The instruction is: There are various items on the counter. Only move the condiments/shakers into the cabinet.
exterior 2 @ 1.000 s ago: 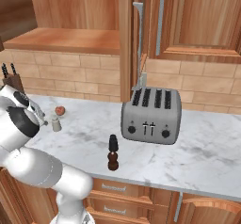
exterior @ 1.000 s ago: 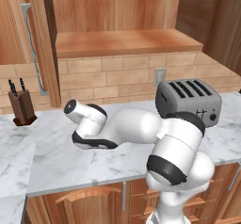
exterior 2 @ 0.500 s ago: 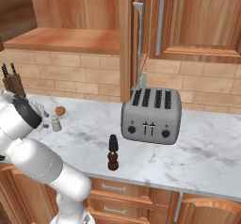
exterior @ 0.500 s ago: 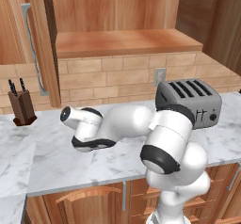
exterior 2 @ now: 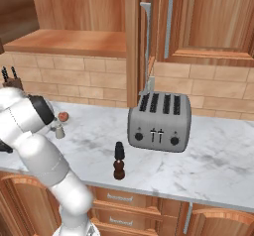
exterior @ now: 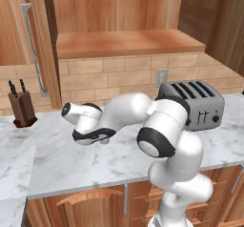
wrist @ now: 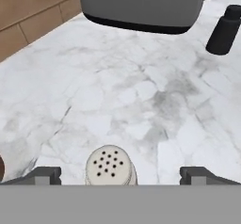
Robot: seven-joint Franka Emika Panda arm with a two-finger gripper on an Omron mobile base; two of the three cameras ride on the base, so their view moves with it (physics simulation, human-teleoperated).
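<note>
**A:** How much of your job is done?

**B:** None yet, I think. The cabinet (exterior: pixel 128 42) shelf looks bare. All your shakers are on the counter (exterior 2: pixel 218 165). The light grey shaker (exterior 2: pixel 59 131) stands by the little red ball (exterior 2: pixel 63 116), near the wall. The brown pepper mill (exterior 2: pixel 119 160) stands near the front edge, in front of the toaster (exterior 2: pixel 158 122). The black bottle (wrist: pixel 224 30) stands close to the toaster in the hand view.

**A:** What is your gripper (wrist: pixel 120 175) doing?

**B:** It is spread wide. The grey shaker's holey top sits between the two tips, nearer one side. Nothing is pinched yet. You look ready to grab this one first, so three trips are left.

**A:** What is different from a moment ago?

**B:** Your arm has swung over and risen a little higher above the counter. The shakers, the ball and the toaster have not moved.
</note>
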